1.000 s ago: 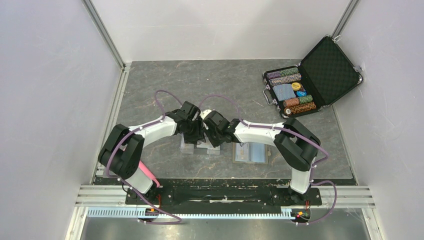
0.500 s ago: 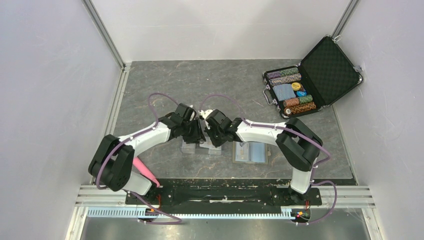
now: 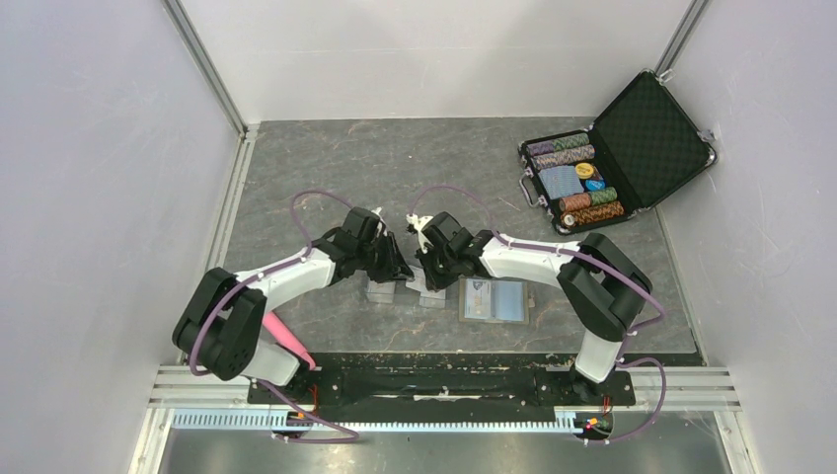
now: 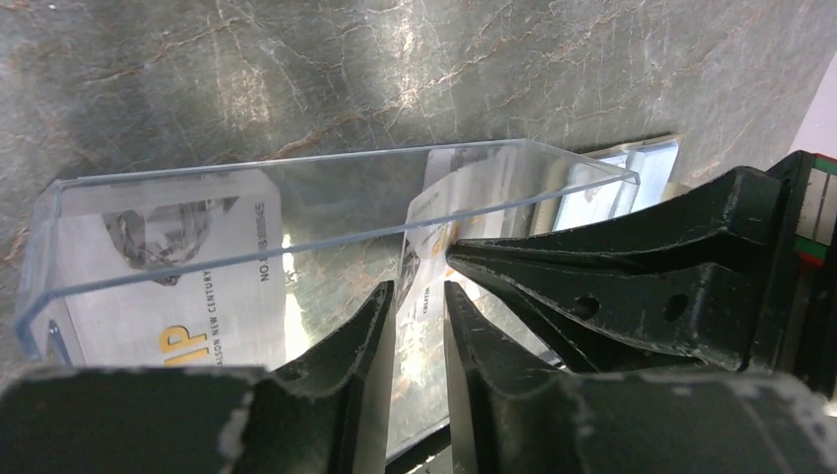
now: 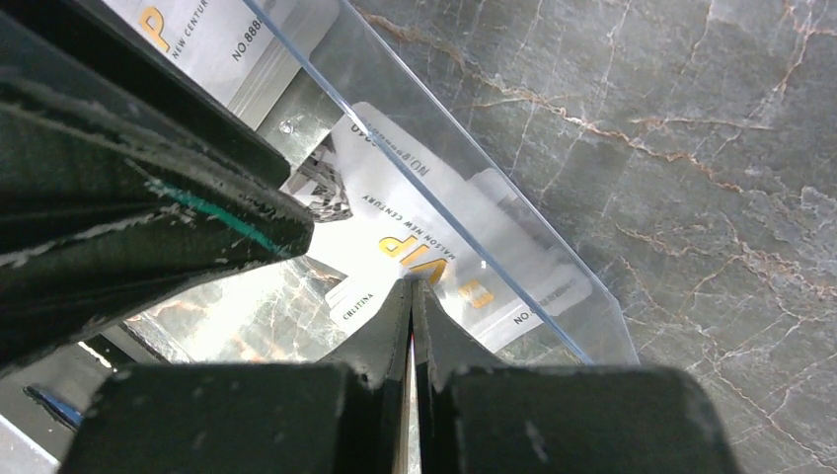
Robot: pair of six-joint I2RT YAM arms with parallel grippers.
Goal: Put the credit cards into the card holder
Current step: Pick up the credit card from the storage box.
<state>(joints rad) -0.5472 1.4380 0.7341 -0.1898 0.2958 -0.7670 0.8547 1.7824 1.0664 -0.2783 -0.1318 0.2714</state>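
Observation:
One clear plastic tray sits mid-table, with two whitish credit cards carrying gold letters inside. One card (image 4: 168,296) lies flat in the left half. The other card (image 5: 434,237) lies in the right half. My right gripper (image 5: 411,283) is shut, its tips resting on that card's face. My left gripper (image 4: 417,291) hovers over the same card with its jaws a narrow gap apart, the card showing through the gap. In the top view both grippers (image 3: 403,269) (image 3: 420,273) meet over the tray. The card holder (image 3: 494,299) lies open to their right.
An open black poker-chip case (image 3: 612,163) stands at the back right corner. Grey walls close in the marbled table on the left, back and right. The two arms nearly touch at their wrists.
Both wrists have shifted a little away from the bases and risen slightly. The left arm's elbow has swung outward to the left.

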